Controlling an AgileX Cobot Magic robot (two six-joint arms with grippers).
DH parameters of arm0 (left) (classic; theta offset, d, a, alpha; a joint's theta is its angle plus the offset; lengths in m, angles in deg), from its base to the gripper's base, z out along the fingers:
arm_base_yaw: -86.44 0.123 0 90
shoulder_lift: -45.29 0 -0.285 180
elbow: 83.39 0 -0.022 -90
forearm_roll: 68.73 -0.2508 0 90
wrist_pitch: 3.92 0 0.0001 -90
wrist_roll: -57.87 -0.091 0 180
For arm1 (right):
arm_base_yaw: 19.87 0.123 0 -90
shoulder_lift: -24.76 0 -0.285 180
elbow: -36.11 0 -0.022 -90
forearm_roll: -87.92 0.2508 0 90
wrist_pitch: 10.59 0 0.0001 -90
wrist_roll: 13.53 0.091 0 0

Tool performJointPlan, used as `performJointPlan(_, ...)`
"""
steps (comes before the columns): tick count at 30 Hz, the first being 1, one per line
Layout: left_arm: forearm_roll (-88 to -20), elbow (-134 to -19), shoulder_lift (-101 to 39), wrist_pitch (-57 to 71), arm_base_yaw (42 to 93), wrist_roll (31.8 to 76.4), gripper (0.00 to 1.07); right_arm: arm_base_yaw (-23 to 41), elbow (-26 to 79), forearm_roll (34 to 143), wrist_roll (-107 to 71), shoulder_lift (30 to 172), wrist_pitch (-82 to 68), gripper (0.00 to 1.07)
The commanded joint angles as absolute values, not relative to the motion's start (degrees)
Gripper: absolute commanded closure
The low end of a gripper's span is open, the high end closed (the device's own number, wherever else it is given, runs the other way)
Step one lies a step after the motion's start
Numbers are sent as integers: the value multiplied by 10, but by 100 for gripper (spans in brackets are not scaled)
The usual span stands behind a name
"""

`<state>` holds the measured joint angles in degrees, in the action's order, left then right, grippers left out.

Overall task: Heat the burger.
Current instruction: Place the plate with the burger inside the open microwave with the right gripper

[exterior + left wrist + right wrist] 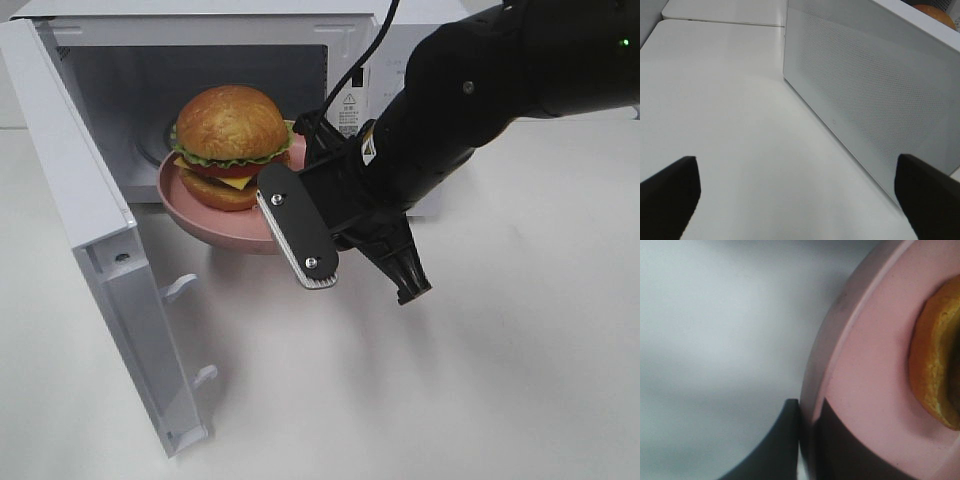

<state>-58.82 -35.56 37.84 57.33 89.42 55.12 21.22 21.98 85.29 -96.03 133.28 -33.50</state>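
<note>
The burger (230, 125) sits on a pink plate (200, 218) that is held off the table (480, 380) right at the mouth of the open microwave (200, 60), with its far side already inside the cavity. The right tool (807, 435) is closed narrow on the plate's near rim, one finger above and one below the edge. The burger itself is not gripped. It looks like a loose stack of a glossy domed bun, lettuce, a red slice and cheese, probably light but soft and easy to topple. It would likely slide on the smooth plate if the plate tips. The stiff rim is therefore the better place to hold, though a pinch at one edge leaves the load hanging out from the grip, so the plate should be kept level and moved slowly. The microwave door (100, 230) stands swung out on the left side of the opening, and the control panel side closes in on the right near the arm and its cable. The cavity looks wide enough for the plate, with modest room at each side. The left tool (799, 200) hangs wide and holds nothing, high over the table outside the door and well apart from the plate.
</note>
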Motion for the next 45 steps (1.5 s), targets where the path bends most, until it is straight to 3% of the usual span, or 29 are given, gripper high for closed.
performJointPlan(1,-586,-356,387,569,889,551,9,202,239,847,-965,1334,-308,107)
performJointPlan(45,-586,-356,387,569,889,551,9,196,489,744,-798,1526,-353,107)
